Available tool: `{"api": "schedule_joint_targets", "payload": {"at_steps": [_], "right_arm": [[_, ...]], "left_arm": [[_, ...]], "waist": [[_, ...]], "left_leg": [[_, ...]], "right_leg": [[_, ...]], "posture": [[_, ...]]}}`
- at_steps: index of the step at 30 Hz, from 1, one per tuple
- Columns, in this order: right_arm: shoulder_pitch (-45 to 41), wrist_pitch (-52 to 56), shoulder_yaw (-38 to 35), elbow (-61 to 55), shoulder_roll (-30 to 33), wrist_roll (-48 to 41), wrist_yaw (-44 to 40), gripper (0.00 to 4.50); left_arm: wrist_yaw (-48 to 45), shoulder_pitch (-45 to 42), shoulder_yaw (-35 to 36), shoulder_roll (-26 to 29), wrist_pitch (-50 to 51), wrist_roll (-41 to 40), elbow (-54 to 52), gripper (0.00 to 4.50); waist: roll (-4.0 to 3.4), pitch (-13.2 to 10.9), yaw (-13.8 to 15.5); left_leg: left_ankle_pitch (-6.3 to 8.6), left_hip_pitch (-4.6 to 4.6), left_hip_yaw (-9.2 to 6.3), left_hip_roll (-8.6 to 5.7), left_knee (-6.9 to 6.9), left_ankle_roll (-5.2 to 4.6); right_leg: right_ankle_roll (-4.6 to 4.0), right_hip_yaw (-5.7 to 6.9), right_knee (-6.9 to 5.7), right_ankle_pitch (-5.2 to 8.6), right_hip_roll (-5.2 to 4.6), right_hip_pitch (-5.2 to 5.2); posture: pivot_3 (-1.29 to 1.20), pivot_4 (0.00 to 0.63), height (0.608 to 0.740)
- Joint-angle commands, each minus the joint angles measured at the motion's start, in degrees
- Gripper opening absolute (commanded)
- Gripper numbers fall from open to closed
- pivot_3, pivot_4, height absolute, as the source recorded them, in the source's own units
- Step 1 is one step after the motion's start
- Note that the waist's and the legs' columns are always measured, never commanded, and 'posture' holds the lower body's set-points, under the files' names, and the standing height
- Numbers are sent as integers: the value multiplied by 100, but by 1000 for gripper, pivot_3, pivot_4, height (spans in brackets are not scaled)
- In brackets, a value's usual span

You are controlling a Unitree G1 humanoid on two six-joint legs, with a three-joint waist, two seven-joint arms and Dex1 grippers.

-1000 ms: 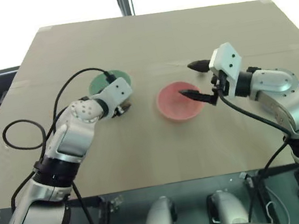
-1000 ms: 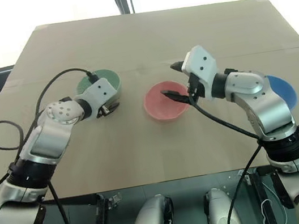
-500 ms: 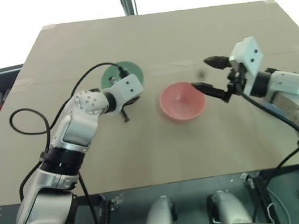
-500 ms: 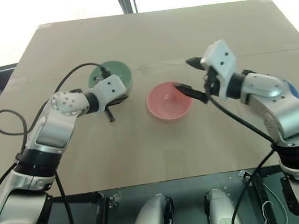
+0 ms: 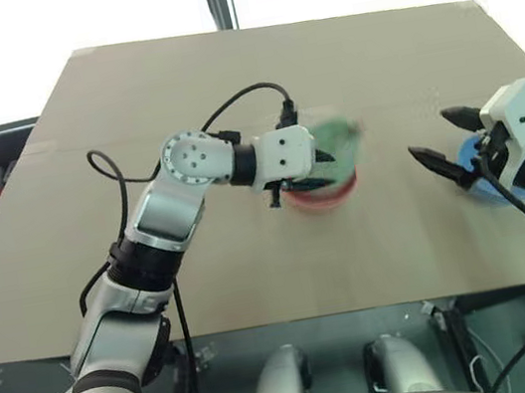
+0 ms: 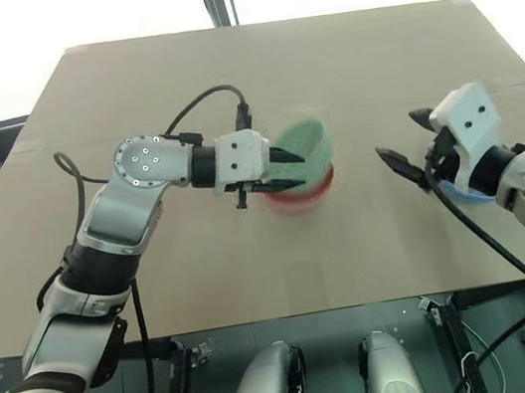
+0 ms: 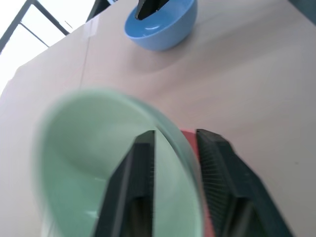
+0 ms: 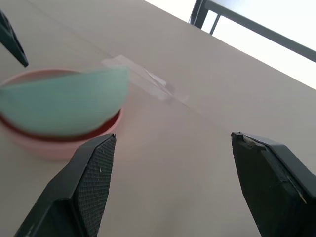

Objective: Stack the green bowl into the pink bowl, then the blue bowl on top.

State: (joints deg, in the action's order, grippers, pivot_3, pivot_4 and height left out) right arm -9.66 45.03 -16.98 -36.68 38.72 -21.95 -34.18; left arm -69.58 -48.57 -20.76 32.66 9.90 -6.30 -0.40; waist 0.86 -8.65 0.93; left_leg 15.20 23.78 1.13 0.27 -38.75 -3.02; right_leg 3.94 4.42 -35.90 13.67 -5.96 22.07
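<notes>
Because the green bowl (image 6: 300, 145) has to nest inside the pink bowl (image 6: 299, 193), it is carried tilted above that bowl, its rim pinched between the two black fingers of the left gripper (image 6: 283, 168) — one finger inside the bowl, one outside, as the left wrist view makes plain. Whether it is already touching the pink bowl cannot be told. The right gripper (image 5: 448, 146) is held aside with its jaws wide and empty, just over the blue bowl (image 5: 481, 178), probably so that the last bowl can be taken next. Everything is set on a plain tan tabletop (image 5: 222, 72) — a taped seam is seen running across it. Bright windows with a dark frame are seen beyond its far edge.
</notes>
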Motion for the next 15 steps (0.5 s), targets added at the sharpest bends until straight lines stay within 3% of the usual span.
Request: {"api": "schedule_joint_targets", "payload": {"at_steps": [1,2,4,6,8,9,10,15], "right_arm": [[139,-95,-150,-233,149,252,313,3914],[189,-117,-129,-183,179,339,372,3914],[305,-151,-77,-3,285,513,434,3914],[430,-102,60,288,468,780,513,3914],[503,-77,219,589,604,977,557,3914],[485,23,258,742,593,984,589,3914],[464,106,284,857,579,975,604,3914],[358,130,506,1503,626,1059,500,3914]], "left_arm": [[-83,-16,342,77,333,-315,-169,3460],[-26,10,442,94,466,-388,-203,3947],[237,89,880,-54,877,-826,-218,3947],[591,324,1463,-349,574,-1208,-80,3947],[503,449,1711,-200,1102,-1487,-27,3947],[211,570,1950,-91,1601,-2073,-138,3947],[109,699,2111,-34,1798,-2365,-231,4477],[324,1517,2544,111,1672,-2620,-716,4490]], "waist": [[0,0,4],[0,0,0],[0,0,-4],[-1,1,0],[0,1,-8],[0,1,-14],[-1,1,-34],[-3,3,-15]], "left_leg": [[3,2,0,-1,-6,-4],[6,4,0,-1,-12,-9],[8,4,2,0,-15,-13],[8,4,1,0,-17,-13],[8,2,-4,1,-24,-13],[8,-3,-3,1,-25,-13],[8,-4,-2,1,-25,-13],[8,-6,0,6,-29,-12]], "right_leg": [[0,0,-1,0,-1,0],[0,0,-2,0,-1,-1],[1,-2,-1,0,-2,-3],[1,-2,-1,0,-2,-4],[2,2,2,1,-4,-10],[2,2,1,1,-3,-13],[2,1,-1,1,-3,-13],[2,-1,0,1,-1,-15]], "posture": [[0,150,698],[0,150,698],[0,150,698],[0,150,698],[0,150,698],[0,150,698],[0,150,698],[0,150,698]]}}
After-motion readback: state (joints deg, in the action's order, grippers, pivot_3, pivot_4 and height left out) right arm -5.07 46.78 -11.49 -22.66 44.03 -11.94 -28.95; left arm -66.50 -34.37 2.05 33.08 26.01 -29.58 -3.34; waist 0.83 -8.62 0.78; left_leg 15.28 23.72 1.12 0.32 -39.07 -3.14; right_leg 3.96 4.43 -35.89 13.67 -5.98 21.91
